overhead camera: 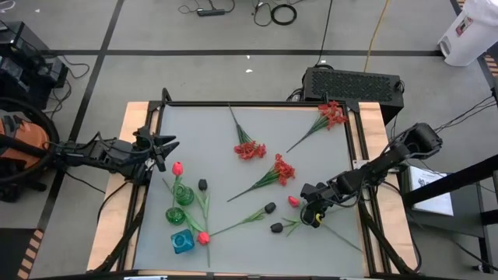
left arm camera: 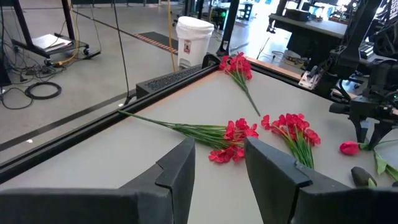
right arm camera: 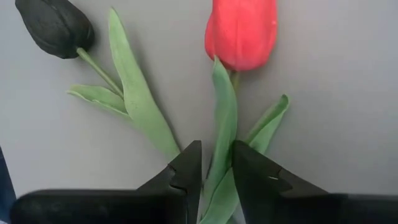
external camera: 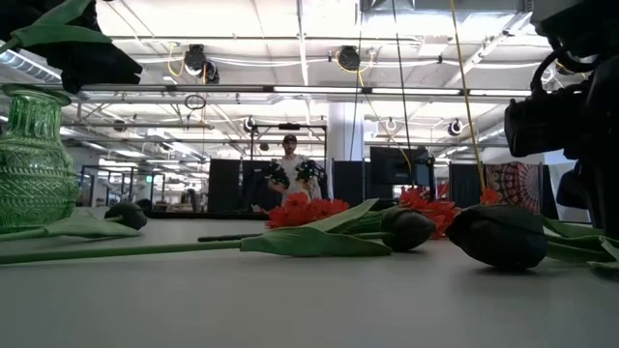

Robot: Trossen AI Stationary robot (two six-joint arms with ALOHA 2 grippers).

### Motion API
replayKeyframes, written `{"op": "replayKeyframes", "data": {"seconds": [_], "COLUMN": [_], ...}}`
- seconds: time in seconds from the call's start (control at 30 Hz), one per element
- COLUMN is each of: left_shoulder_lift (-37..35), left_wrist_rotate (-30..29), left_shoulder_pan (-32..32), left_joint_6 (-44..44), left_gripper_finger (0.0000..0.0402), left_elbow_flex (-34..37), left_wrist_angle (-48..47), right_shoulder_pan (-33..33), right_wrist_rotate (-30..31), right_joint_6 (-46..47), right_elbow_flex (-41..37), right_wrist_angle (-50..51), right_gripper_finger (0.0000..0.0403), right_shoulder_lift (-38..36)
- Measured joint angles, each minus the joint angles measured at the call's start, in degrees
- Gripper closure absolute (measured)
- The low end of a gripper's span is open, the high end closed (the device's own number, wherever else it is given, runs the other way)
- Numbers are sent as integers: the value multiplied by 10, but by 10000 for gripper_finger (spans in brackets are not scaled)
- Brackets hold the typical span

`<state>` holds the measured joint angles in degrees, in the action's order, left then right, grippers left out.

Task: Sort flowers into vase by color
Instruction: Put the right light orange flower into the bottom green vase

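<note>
Robotics lab (open hall, ceiling trusses).

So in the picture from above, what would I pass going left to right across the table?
Left gripper → green vase → black bud → red frilly bunch → red tulip → right gripper

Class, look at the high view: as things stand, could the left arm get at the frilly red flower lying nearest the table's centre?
Probably yes. The left gripper hangs at the table's left edge, empty, and bare tabletop lies between it and that frilly red flower. The green vase and tulips sit off to the side, not in the way.
</note>
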<state>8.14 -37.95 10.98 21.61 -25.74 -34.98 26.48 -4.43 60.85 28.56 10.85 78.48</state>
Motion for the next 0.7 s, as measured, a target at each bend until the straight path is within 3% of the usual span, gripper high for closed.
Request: {"op": "replayKeyframes", "data": {"seconds": [0.27, 0.7], "left_shoulder_lift": [0, 0], "left_wrist_rotate": [0, 0], "left_shoulder_pan": [0, 0], "left_joint_6": [0, 0], "left_gripper_finger": [256, 256], "left_elbow_flex": [0, 0], "left_wrist_angle": [0, 0], "right_shoulder_pan": [0, -3], "right_wrist_rotate": [-4, -18], "right_joint_6": [-4, -61], "right_elbow_flex": [0, 34], "right_wrist_angle": [0, 2], "right_gripper_finger": [394, 401], "right_shoulder_lift": [1, -1]}}
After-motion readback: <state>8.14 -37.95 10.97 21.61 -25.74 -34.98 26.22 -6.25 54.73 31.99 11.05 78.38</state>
